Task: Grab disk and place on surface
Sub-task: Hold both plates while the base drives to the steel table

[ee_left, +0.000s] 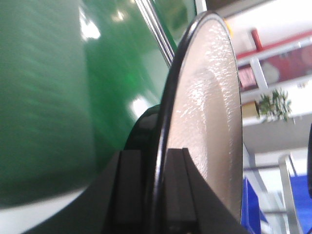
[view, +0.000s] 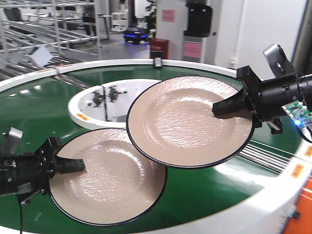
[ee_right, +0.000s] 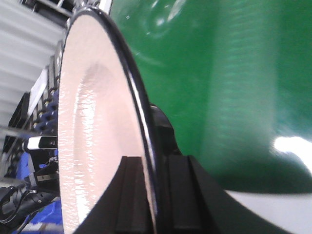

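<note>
Conveyor belt (view: 204, 195): We record a green ring with white rims that fills most of the front view. Both disks are over it.
Central hub (view: 83, 109): A white island sits inside the ring, with two small black fittings on top.
Upper disk (view: 190, 122): It is beige with a dark rim and is held tilted above the belt, on the right of the scene. Its lower left edge overlaps the other disk in the front view. We cannot tell whether the two touch.
Lower disk (view: 107, 180): It has the same beige face and dark rim and lies low over the near part of the belt, on the left. It does not rest on the belt.
Right gripper (view: 222, 108): It is clamped on the right edge of the upper disk. In the right wrist view we see its black fingers (ee_right: 131, 195) on either side of the rim.
Left gripper (view: 78, 166): It is clamped on the left edge of the lower disk. In the left wrist view we see its black fingers (ee_left: 178, 190) pinching the rim between them.
Circuit board (view: 297, 111): A green board with a blue light is mounted on the right arm behind the gripper.
Black device (view: 158, 62): This small unit stands at the far white rim.
</note>
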{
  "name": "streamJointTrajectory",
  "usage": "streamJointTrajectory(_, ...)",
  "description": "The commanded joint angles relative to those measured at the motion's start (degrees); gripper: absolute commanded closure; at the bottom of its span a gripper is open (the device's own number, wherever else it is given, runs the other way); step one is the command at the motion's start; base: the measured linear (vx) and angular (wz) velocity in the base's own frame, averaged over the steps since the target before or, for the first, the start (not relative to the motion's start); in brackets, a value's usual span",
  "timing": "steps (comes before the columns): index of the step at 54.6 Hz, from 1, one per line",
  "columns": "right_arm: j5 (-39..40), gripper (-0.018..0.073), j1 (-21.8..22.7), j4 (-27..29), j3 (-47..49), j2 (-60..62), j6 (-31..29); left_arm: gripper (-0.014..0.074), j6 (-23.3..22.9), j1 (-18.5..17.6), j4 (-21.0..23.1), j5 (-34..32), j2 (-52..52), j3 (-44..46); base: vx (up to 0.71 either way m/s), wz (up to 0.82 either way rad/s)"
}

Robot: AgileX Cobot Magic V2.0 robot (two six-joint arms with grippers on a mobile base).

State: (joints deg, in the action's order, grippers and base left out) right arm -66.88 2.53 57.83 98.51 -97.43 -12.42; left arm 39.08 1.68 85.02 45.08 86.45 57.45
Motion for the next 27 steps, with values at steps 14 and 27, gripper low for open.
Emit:
streamJointTrajectory(14, 2.7, 0.0567, 0.3, 6.7, 2.2, 3.1, 0.6, 0.0598, -0.9, -0.1, 6.7, 2.7, -2.6, 1.9, -0.17, -0.57)
streamJointTrajectory(27, 2.7, 0.0567, 0.3, 6.7, 2.2, 3.1, 0.6, 0.0598, -0.9, -0.1, 6.7, 2.7, -2.6, 1.9, -0.12, -0.65)
